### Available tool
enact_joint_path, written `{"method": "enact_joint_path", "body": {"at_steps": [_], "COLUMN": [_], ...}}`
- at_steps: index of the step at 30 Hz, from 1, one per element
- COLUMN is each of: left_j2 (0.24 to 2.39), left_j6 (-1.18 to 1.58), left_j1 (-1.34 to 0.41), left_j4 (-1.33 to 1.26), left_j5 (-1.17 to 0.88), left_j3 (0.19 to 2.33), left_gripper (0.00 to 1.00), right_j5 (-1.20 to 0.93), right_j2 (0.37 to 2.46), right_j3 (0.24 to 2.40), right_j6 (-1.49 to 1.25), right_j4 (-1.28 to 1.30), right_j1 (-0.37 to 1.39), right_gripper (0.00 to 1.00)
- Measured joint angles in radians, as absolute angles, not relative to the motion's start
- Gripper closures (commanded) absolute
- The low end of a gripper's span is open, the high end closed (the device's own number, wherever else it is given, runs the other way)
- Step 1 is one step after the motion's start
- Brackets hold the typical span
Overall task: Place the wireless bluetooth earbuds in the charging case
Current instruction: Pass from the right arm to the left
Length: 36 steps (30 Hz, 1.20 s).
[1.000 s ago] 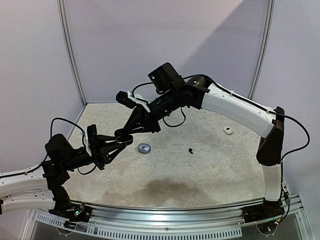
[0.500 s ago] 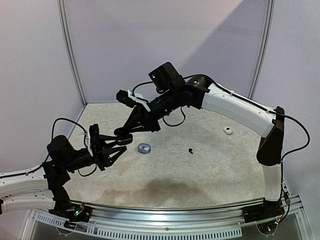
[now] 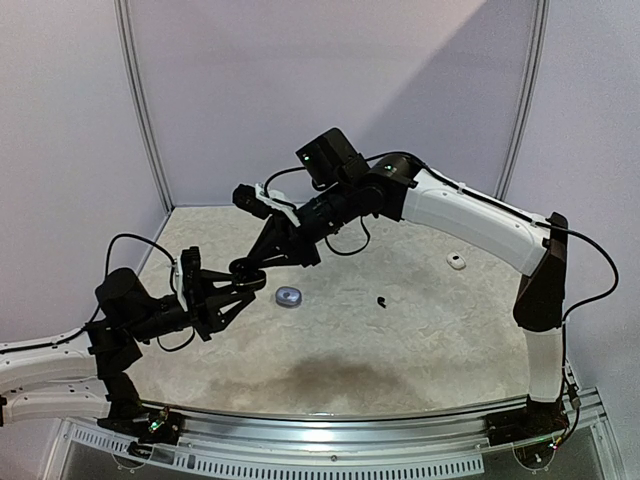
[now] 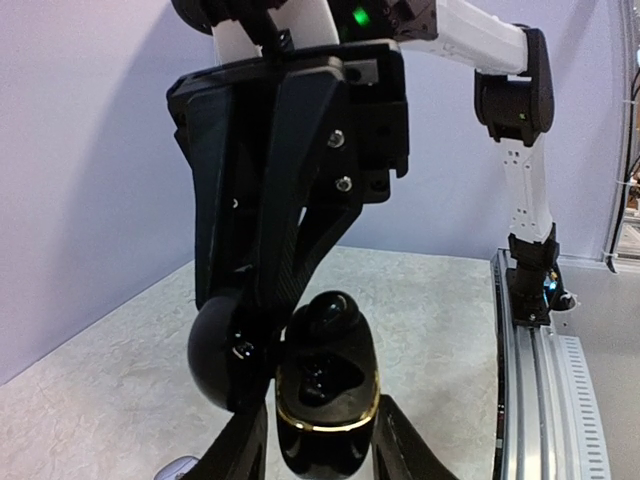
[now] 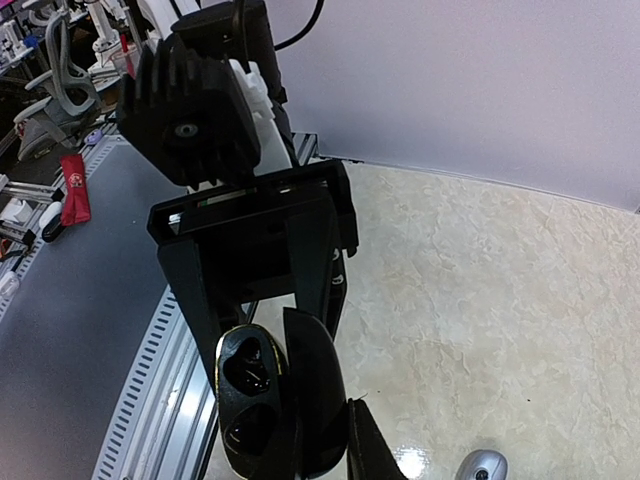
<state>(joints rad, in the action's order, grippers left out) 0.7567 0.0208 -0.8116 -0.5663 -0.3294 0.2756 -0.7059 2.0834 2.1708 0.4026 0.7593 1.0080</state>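
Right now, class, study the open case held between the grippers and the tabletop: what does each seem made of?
Charging case: probably glossy black plastic, as highlights glint in its moulded hollows; its rim band looks gold, metal or metallic coating. Table: beige veined stone look with a soft sheen, perhaps laminate.

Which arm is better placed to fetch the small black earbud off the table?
Probably right: the small black earbud lies on that arm's side of the table, while the left gripper flanks the open black gold-rimmed charging case, seemingly supporting it.
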Motion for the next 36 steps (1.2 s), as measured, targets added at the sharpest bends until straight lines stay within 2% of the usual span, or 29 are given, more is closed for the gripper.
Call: {"method": "enact_joint_path", "body": {"at_steps": [4,11,13,15,17,23,26,29,36], "left_j2": [0.765,0.771,0.771,0.771,0.771,0.771,0.771,0.771,0.767], "left_j6": [0.020,0.019,0.020,0.020,0.020,0.006,-0.007,-0.007,0.061], "left_j1": [-0.812,-0.815,-0.816,-0.816,-0.816,-0.816,-0.816,-0.816,-0.816], "left_j4": [-0.568,-0.568,-0.567,-0.567,-0.567,-0.572,-0.587,-0.593,-0.586], "left_j5": [-0.329,-0.330,-0.329,-0.329,-0.329,-0.329,-0.329,-0.328,-0.286], "left_j3": [0.284,0.291,0.291,0.291,0.291,0.291,0.291,0.291,0.291], "left_gripper": [0.73,1.00,1.00,1.00,1.00,1.00,1.00,1.00,1.00], "right_j5": [-0.695,-0.686,-0.686,-0.686,-0.685,-0.690,-0.711,-0.717,-0.718], "right_j2": [2.083,2.083,2.083,2.083,2.083,2.083,2.083,2.083,2.083], "right_j3": [2.171,2.171,2.171,2.171,2.171,2.171,2.171,2.171,2.171], "right_j6": [0.405,0.410,0.410,0.410,0.410,0.371,0.322,0.296,0.246], "right_j4": [0.759,0.762,0.762,0.762,0.762,0.752,0.738,0.732,0.680], "right_j1": [1.010,1.013,1.013,1.013,1.013,1.005,0.995,0.986,0.976], "right_gripper": [1.00,1.00,1.00,0.88,0.81,0.75,0.69,0.58,0.50]}}
